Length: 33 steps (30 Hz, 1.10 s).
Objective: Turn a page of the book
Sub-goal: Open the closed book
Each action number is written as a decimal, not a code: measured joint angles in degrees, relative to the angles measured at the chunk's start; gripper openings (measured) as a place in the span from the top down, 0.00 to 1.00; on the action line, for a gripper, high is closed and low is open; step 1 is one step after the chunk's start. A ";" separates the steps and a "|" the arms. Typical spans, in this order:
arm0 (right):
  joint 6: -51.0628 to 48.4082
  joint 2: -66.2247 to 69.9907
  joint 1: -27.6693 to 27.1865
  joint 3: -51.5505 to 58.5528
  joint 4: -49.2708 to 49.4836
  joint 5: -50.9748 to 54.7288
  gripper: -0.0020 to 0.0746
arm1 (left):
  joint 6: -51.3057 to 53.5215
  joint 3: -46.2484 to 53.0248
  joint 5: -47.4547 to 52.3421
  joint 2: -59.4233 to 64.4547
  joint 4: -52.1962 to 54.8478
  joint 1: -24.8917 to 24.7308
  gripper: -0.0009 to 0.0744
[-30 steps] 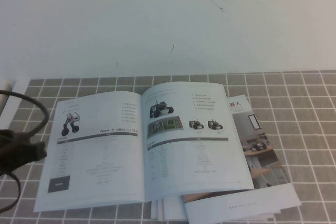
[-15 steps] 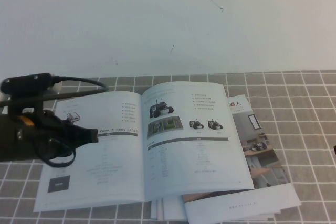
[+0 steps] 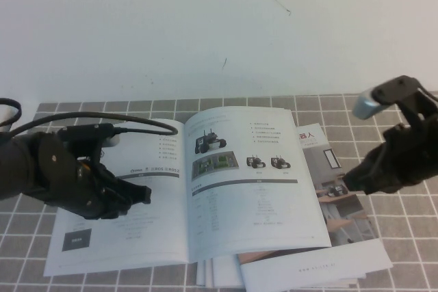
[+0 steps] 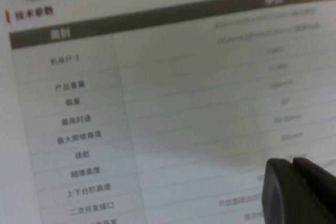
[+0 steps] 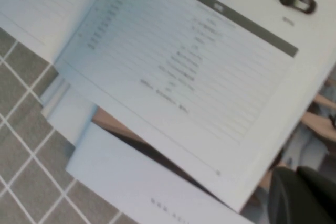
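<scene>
The book (image 3: 164, 230) lies open and flat on the tiled mat. Its right-hand page (image 3: 256, 186) shows black wheeled-robot photos over a spec table; it also shows in the right wrist view (image 5: 210, 72). My left gripper (image 3: 145, 195) hovers low over the left-hand page (image 4: 157, 103), fingers together and empty (image 4: 295, 183). My right gripper (image 3: 346, 181) is just right of the book's outer edge, over the brochure, fingers together and empty (image 5: 300, 195).
A brochure with a brown room photo (image 3: 342, 200) sticks out from under the book's right side. Loose white sheets (image 3: 315, 268) lie under the book's near edge. The grey tiled mat (image 3: 397, 135) extends right; a white surface lies beyond it.
My left arm has swung in from the left over the left-hand page. My right arm has come into view from the right, up to the book's right edge. The book has not moved.
</scene>
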 joint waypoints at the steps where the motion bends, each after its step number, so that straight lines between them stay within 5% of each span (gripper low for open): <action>1: 0.46 1.82 1.10 -1.67 0.15 -0.11 0.98 | 0.21 0.00 -0.10 0.90 0.00 0.00 0.99; 6: 1.98 10.18 3.13 -8.47 1.57 1.32 0.92 | 0.35 0.00 -0.79 3.09 0.00 0.00 0.99; 11: 2.12 17.00 3.36 -13.39 2.88 3.27 0.61 | 0.35 -0.22 -1.80 4.54 -0.03 0.00 0.99; 15: 2.70 20.63 3.36 -15.26 3.60 3.16 0.48 | 0.35 -0.37 -1.89 4.51 -0.12 0.00 0.99; 33: 6.70 28.58 3.36 -19.42 3.81 1.73 0.44 | 0.35 -0.37 -2.01 5.59 -1.13 0.00 0.99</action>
